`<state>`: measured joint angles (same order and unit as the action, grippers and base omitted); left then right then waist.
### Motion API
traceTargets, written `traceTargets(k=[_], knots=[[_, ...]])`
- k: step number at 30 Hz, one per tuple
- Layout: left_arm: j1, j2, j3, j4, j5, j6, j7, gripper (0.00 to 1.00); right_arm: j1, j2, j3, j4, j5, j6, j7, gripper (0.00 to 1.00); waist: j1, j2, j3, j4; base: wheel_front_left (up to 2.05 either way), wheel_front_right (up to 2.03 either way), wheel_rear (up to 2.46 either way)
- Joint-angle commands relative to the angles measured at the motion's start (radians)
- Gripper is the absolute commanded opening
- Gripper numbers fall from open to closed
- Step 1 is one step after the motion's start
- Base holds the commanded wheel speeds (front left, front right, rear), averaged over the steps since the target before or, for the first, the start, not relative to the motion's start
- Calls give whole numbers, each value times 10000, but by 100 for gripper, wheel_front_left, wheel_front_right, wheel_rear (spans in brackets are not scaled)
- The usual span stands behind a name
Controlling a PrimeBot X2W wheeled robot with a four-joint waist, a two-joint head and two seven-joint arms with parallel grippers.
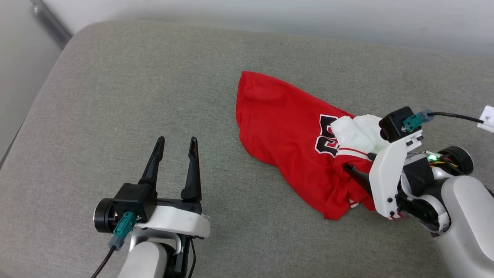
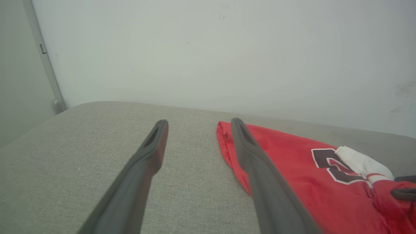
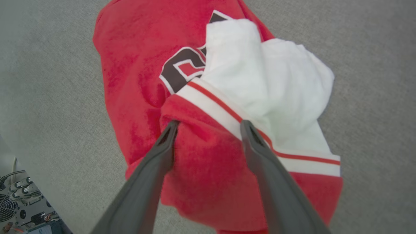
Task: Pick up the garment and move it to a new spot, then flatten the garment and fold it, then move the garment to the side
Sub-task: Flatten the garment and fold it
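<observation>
Right fingers spread, straddling bunched garment.

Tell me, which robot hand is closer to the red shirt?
Right. The right hand is at the red shirt, open fingers straddling a fold; the left hand sits apart, over bare cushion.

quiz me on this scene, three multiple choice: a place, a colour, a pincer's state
1. Where does the garment lie?
A) hanging off an edge
B) on the grey cushion, at the right pincer
C) on the floor
2. What colour is the bunched sleeve?
A) white
B) blue
C) black
3. How is the right pincer?
A) shut on the sleeve
B) open, astride a red fold
C) shut, empty
Answers: 1 B, it rests on the cushion beside that pincer. 2 A, the sleeve is white against red. 3 B, its fingers stand apart, red cloth between.
</observation>
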<state>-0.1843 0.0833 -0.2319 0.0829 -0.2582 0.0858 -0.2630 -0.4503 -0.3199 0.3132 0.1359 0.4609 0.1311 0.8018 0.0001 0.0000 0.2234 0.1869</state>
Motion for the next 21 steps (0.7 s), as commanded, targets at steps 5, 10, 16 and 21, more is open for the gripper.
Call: traceTargets(k=[5,10,16,21], knots=[[-24,-102,227,97,123,-137,-25,100,-381,-91,133,142,34,-7,-365,0,-1,0,-95,-338,0,0,0],[84,-121,370,158,265,-253,-25,100,-262,-192,-317,-343,-208,-7,-952,0,-1,0,-291,-834,0,0,0],[105,-139,489,257,339,-354,-25,100,1148,248,-2360,-936,-515,-7,-1652,0,-1,0,-511,-1366,0,0,0],[142,-158,538,328,356,-400,-25,100,3087,1333,-4285,-916,-757,-5,-2093,0,-1,0,-557,-1638,0,0,0]])
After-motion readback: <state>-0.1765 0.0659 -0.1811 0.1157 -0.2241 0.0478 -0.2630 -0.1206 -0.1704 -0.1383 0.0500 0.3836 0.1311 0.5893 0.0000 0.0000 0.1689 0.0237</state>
